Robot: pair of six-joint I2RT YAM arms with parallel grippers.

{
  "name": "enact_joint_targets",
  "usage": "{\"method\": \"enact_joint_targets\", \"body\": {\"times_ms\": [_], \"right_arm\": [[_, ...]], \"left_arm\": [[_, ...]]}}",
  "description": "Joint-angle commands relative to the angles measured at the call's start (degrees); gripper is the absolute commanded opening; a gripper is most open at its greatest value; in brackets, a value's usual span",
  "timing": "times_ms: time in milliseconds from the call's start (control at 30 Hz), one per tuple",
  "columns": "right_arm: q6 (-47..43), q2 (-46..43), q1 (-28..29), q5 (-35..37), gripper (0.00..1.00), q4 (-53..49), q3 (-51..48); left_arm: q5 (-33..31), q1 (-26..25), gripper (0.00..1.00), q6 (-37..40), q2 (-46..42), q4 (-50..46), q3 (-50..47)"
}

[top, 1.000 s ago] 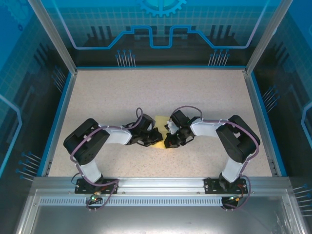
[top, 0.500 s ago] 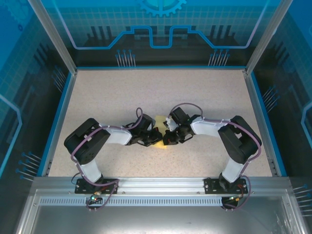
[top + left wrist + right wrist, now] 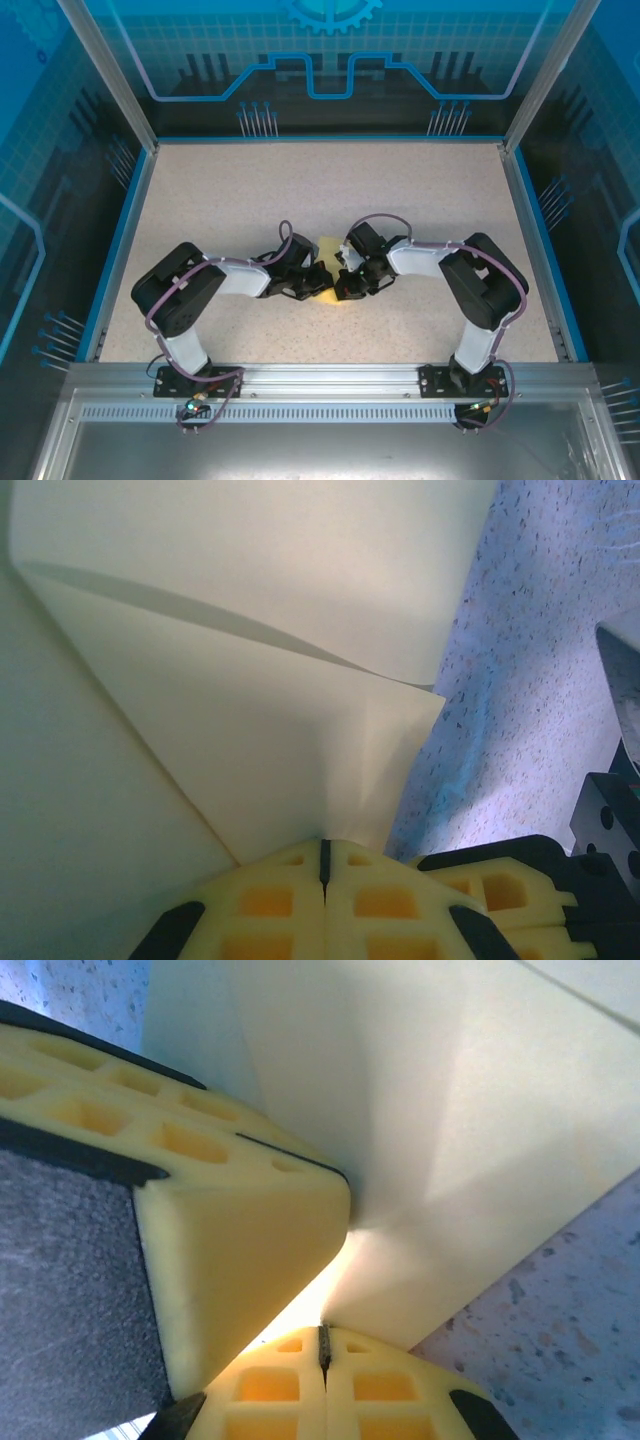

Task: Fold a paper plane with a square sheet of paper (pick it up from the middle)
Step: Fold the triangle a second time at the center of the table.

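At the middle of the speckled beige table [image 3: 300, 190], the thin pale-yellow square sheet of paper [image 3: 329, 244] is seen partly folded, caught between the two tools. The left gripper [image 3: 322, 860] is pressed together, and a creased corner of the sheet is pinched at its yellow foam fingertips [image 3: 270, 905]. The right gripper [image 3: 323, 1348] is likewise closed on the sheet's edge, and the left tool's yellow finger is seen just beside it, against the paper.
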Motion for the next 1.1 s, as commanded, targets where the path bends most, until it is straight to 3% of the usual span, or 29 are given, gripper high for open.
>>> {"method": "enact_joint_targets", "body": {"times_ms": [0,500,767,833,900,1067], "right_arm": [[-1.84,3.83,0.36,6.20,0.04,-4.88,-3.42],[-1.91,3.24,0.31,6.38,0.04,-5.23,-4.64],[0.35,-1.71,0.39,1.70,0.06,-1.95,-0.22],[2.59,-6.28,0.33,0.63,0.10,2.03,0.75],[4.26,-9.50,-0.09,2.16,0.25,3.52,2.40],[3.44,-10.19,-2.96,5.89,0.48,1.66,4.47]], "left_arm": [[-1.66,2.64,0.03,2.98,0.41,-3.66,-0.55],[-1.10,13.24,0.03,12.90,3.09,-8.41,5.00],[0.79,13.52,0.12,17.60,-1.22,-14.31,12.01],[0.60,13.49,0.19,16.96,-3.54,-15.34,12.06],[0.36,13.53,0.29,15.47,-6.00,-15.55,10.72],[-1.83,13.42,0.51,12.32,-11.42,-15.64,5.67]]}}
